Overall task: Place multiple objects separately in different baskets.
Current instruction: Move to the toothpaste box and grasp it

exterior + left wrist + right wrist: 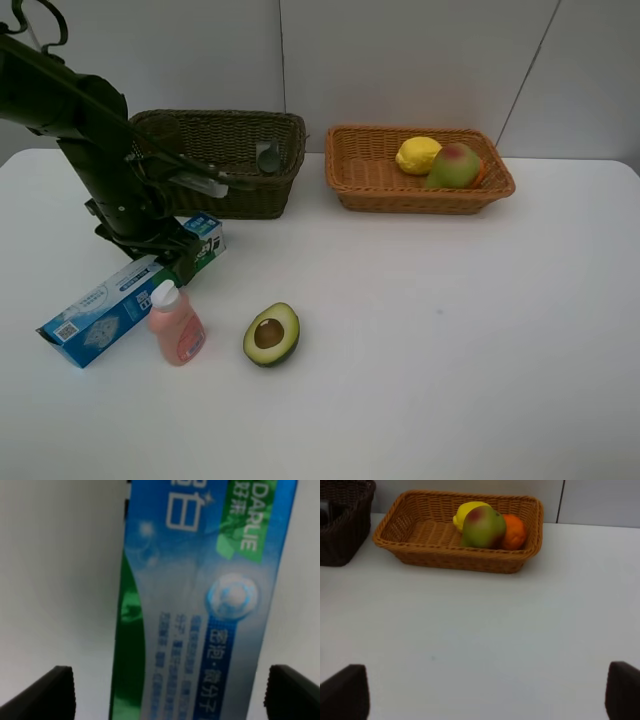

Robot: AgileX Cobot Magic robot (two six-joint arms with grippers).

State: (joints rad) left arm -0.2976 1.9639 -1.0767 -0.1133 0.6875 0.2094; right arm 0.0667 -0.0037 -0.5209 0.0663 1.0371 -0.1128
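The blue-green toothpaste box [110, 305] lies flat on the white table at the left. My left gripper [168, 264] is open and sits down over its far end. In the left wrist view the box [200, 605] lies between the two fingertips [50, 692] with a gap on each side. The pink pump bottle [177, 328] stands beside the box. The halved avocado [271, 334] lies cut face up to its right. The dark olive-brown basket [235, 195] holds a translucent cup [268, 157]. The light orange-tan basket [420, 195] holds the lemon [417, 155], pear [455, 166] and orange [514, 530]. My right gripper [482, 695] is open and empty. The dark square bottle is in the dark basket.
The right wrist view shows bare white table [485, 630] in front of the light basket [455, 560], with the dark basket's corner [342, 535] to one side. A pale wall stands behind both baskets.
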